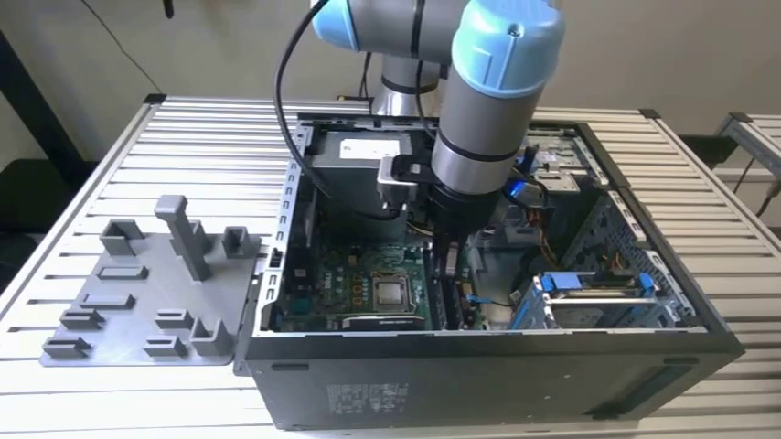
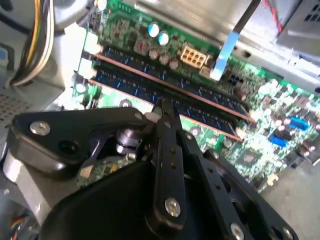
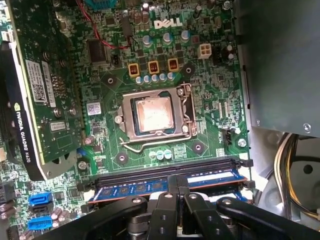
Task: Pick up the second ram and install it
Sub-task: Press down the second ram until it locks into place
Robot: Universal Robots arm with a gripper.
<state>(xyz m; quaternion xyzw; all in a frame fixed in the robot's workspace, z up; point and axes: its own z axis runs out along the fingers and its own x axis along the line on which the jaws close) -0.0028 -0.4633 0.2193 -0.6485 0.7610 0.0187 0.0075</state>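
A: Why is the arm sunk so deep into the computer case (image 1: pixel 488 366)?

B: The memory slots sit low on the motherboard (image 3: pixel 210 100), beside the processor socket (image 3: pixel 152 115), so the tool (image 2: pixel 161 107) must reach straight down.

A: And the second ram (image 2: pixel 165 95)?

B: It lies along its slot, next to the first stick (image 2: pixel 170 75), directly under the tool's tip, which touches its upper edge. The fingers look drawn together, pressing, not clasping it.

A: The grey fixture tray (image 1: pixel 134 293)?

B: On the counter (image 1: pixel 123 155), beside the case.
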